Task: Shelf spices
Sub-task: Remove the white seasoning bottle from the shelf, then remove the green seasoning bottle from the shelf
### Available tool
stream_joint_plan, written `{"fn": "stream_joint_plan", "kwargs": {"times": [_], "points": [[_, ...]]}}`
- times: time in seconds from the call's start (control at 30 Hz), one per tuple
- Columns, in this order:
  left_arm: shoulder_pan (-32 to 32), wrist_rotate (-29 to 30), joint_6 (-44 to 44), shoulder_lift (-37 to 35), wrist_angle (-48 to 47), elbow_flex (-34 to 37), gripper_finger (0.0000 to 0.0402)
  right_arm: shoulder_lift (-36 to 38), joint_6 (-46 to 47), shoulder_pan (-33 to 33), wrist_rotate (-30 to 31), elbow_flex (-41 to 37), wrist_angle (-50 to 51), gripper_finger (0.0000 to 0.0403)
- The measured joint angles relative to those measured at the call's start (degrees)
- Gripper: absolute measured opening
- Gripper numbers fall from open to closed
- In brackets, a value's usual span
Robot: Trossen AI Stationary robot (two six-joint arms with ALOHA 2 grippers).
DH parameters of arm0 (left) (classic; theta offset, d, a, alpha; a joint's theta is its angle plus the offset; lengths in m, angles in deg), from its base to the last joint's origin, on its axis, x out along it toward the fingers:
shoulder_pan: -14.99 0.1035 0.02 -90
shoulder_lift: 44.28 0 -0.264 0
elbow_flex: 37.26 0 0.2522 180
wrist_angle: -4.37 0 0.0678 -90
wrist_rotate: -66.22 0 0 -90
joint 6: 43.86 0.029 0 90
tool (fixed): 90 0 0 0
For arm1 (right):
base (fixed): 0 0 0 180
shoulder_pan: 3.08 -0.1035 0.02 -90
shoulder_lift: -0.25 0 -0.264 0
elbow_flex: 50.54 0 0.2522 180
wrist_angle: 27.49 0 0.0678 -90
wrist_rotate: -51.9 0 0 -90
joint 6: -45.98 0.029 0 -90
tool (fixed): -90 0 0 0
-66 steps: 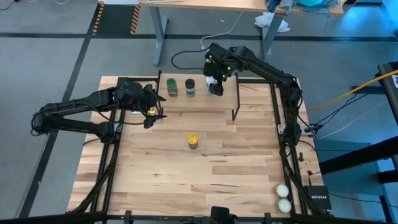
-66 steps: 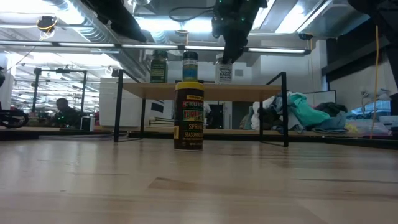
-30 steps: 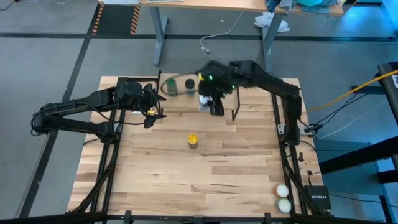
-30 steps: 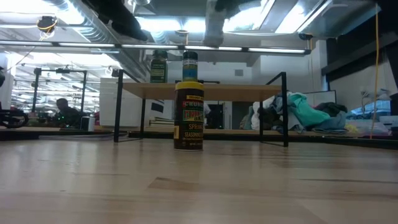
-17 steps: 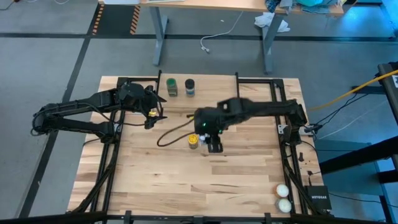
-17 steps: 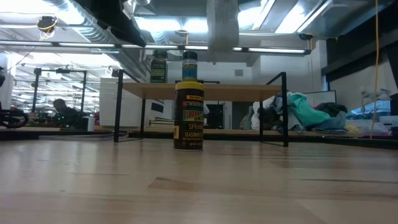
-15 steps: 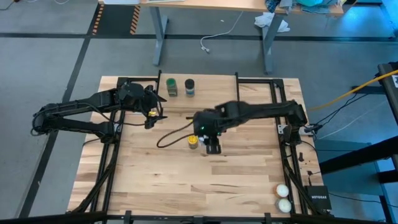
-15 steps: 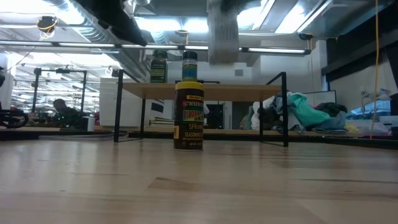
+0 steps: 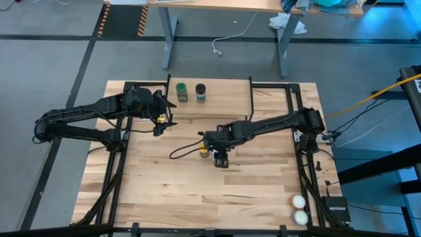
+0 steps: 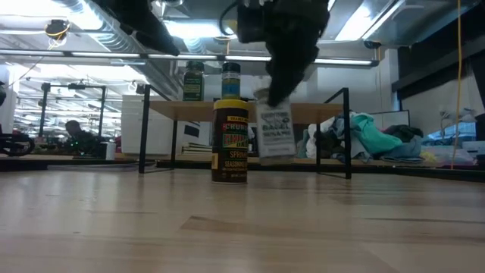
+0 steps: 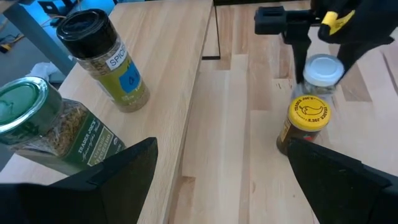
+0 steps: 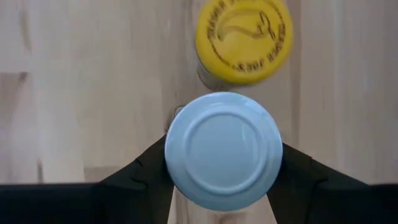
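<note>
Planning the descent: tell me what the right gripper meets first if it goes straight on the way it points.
The tabletop, likely: the right gripper, shut on the white-lidded jar, points down, so the jar's base lands first, close beside the yellow-lidded jar.

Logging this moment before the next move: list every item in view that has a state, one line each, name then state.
White-lidded jar: upright, gripped by the right hand, held off the table beside the yellow-lidded jar.
Yellow-lidded jar: upright on the tabletop, ungripped.
Green-lidded jar: upright on the shelf.
Black-lidded jar: upright on the shelf, beside the green-lidded jar.
Left hand: open, empty, near the shelf's left end.
</note>
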Motion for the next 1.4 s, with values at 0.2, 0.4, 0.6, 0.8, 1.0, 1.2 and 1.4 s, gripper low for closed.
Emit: {"fn": "stream_joint_plan", "kwargs": {"times": [0.2, 0.4, 0.6, 0.8, 1.0, 1.2, 1.4], "points": [[0.0, 0.0, 0.0, 0.0, 0.0, 0.0, 0.0351, 0.0, 1.0, 0.0, 1.1, -3.5, -4.6, 0.0199], [-0.1, 0.0, -0.2, 0.0, 0.0, 0.0, 0.0351, 0.1, 2.5, 0.0, 3.6, -7.2, -8.9, 0.0199], [-0.1, 0.0, -0.2, 0.0, 0.0, 0.0, 0.0351, 0.5, 2.3, 0.0, 3.8, -7.8, -11.0, 0.0199], [-0.1, 0.0, -0.3, 0.0, 0.1, 0.0, 0.0351, 2.3, 2.9, 0.0, 6.0, -7.5, -9.9, 0.0306], [-0.1, 0.0, -0.4, 0.0, 0.5, 0.0, 0.0351, 3.9, 2.7, 0.0, 5.5, -4.4, -7.8, 0.0354], [-0.2, 0.0, -1.1, 0.0, 3.7, 0.0, 0.0351, 6.3, 0.0, 0.0, 6.9, 1.6, -2.7, 0.0335], [-2.0, -0.2, -3.8, 0.0, 9.2, 0.0, 0.0351, 8.3, -9.2, -0.1, 14.1, 13.5, 6.8, 0.0310]]}}
